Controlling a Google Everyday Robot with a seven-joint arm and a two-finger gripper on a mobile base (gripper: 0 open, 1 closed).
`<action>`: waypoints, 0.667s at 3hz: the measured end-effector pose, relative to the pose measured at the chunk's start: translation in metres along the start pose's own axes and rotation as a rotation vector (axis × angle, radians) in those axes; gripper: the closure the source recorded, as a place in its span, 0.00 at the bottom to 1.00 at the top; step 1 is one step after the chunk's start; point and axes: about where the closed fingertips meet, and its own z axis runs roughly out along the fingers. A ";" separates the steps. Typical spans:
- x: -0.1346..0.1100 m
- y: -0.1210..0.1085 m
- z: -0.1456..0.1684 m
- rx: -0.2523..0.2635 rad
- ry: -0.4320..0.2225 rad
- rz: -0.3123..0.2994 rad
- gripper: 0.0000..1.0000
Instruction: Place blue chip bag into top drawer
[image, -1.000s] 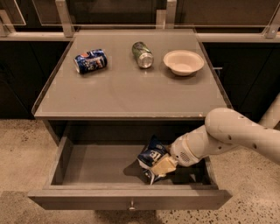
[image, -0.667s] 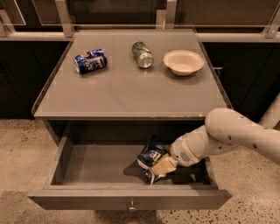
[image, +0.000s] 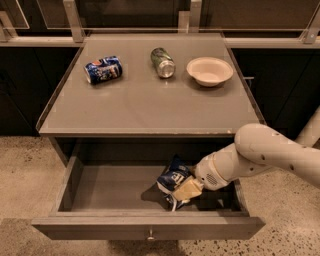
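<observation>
Nothing is seen to have shifted over the last second: the bag (image: 172, 179) is kept low inside the open drawer (image: 150, 227), right of its middle, at the tool (image: 186, 190). Whether it is gripped or released cannot be told; placement is judged nearly done.

White rounded arm (image: 272, 152), tan claw (image: 187, 190) inside the top drawer (image: 100, 231).

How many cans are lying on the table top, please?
2. A blue can lies at the back left, a green can beside the bowl. The gripper is down in the drawer at the bag. None seems hidden.
</observation>
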 end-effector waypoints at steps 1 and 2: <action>0.000 0.000 0.000 0.000 0.000 0.000 0.12; 0.000 0.000 0.000 0.000 0.000 0.000 0.00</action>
